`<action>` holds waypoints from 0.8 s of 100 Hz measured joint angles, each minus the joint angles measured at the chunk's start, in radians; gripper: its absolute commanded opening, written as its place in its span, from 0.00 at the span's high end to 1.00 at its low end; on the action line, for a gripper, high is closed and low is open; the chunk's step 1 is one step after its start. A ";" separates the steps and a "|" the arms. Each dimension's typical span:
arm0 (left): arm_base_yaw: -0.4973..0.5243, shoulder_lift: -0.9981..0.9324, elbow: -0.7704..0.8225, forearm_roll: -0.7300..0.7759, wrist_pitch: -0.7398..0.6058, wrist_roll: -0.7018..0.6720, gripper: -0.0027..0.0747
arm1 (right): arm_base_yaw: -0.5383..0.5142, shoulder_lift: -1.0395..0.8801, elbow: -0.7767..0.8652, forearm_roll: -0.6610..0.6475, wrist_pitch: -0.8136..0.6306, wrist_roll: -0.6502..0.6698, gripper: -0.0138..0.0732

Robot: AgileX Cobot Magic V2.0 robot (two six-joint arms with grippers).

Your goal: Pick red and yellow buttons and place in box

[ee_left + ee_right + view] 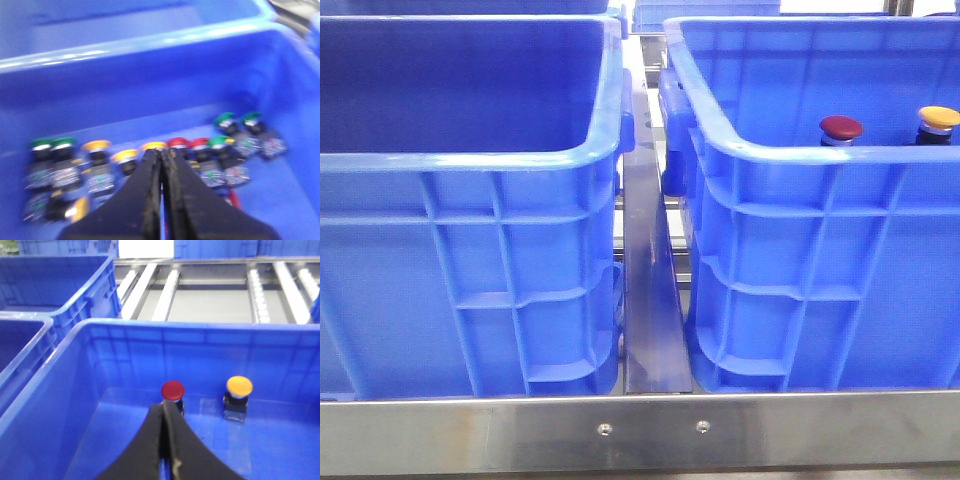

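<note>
The red button [173, 390] and the yellow button [239, 387] stand upright, a little apart, on the floor of the right blue box [790, 150]. The right claw [165, 412] is closed and empty near the red one. The left claw [161, 156] is closed too, over a blurred row of small buttons [100, 165] in another box [150, 45].

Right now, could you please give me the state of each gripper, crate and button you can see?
Left gripper: shut, holding nothing, above a row of buttons.
Right gripper: shut, empty, near the red button.
Red button: upright on the crate floor, free.
Yellow button: upright, apart from the red one.
Right crate: open-topped, holds both buttons.
Left crate: open-topped; contents hidden in the front view.
Small buttons: blurred, green, yellow and red caps, in a blue crate.
</note>
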 measured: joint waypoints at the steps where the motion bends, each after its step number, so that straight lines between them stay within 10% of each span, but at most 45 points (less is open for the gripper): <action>1: 0.008 -0.014 0.009 0.000 -0.002 0.000 0.99 | 0.000 -0.002 0.002 0.000 -0.003 0.000 0.96; 80: 0.138 -0.626 0.359 -0.002 -0.115 -0.006 0.99 | 0.000 -0.432 0.227 0.000 0.014 -0.082 0.96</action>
